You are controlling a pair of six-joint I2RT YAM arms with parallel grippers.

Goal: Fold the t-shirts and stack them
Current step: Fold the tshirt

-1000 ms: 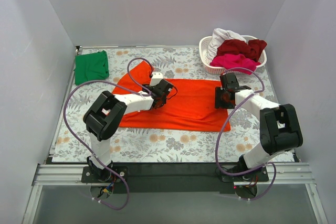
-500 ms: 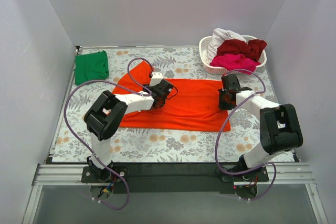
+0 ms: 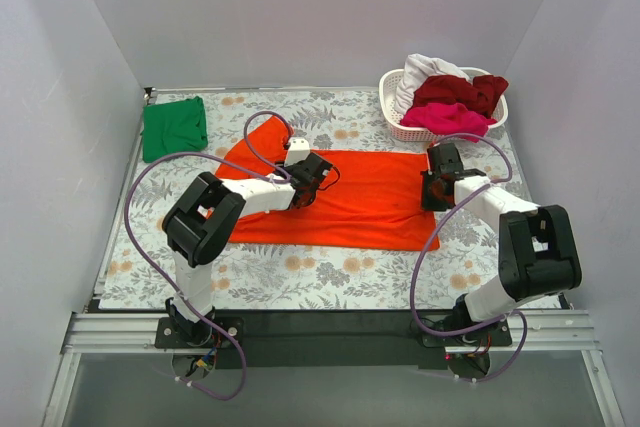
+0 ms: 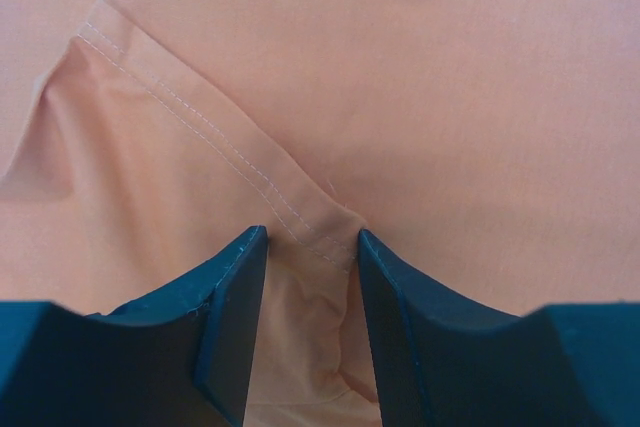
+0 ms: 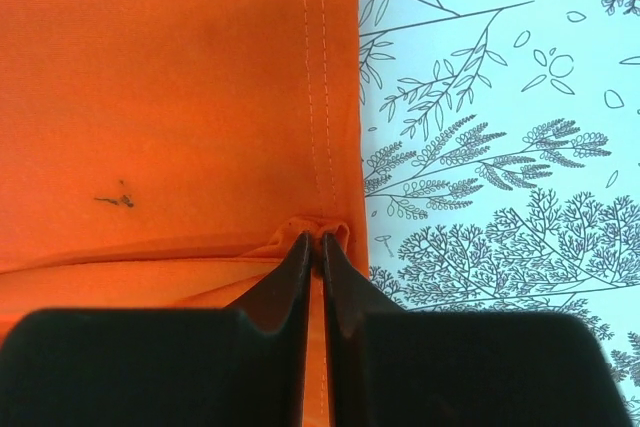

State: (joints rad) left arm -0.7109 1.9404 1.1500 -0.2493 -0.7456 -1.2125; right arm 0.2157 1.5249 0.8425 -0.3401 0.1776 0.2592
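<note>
**Top view.** Bright orange-red cloth t-shirt (image 3: 365, 202) lies spread flat on the floral-print counter (image 3: 330, 272), just near-left of the white plastic lattice basket (image 3: 392, 125). Folded green cloth t-shirt (image 3: 174, 127) sits well left of the basket. Left arm is stretched low, with the left claw (image 3: 305, 185) down on the sleeve end, far from the basket. Right arm is bent, with the right claw (image 3: 437, 190) on the shirt edge nearest the basket.

**Left wrist view.** Left claw (image 4: 308, 287) is narrowly parted and straddles the stitched sleeve hem (image 4: 190, 127); it is not pinching. Risk: closing here may catch only one layer, so the sleeve slips free on the lift.

**Right wrist view.** Right claw (image 5: 312, 247) is clamped on a thin nip of the t-shirt's edge. Risk: the bite is small, so a hard pull could strip it out and skew the fold.
</note>
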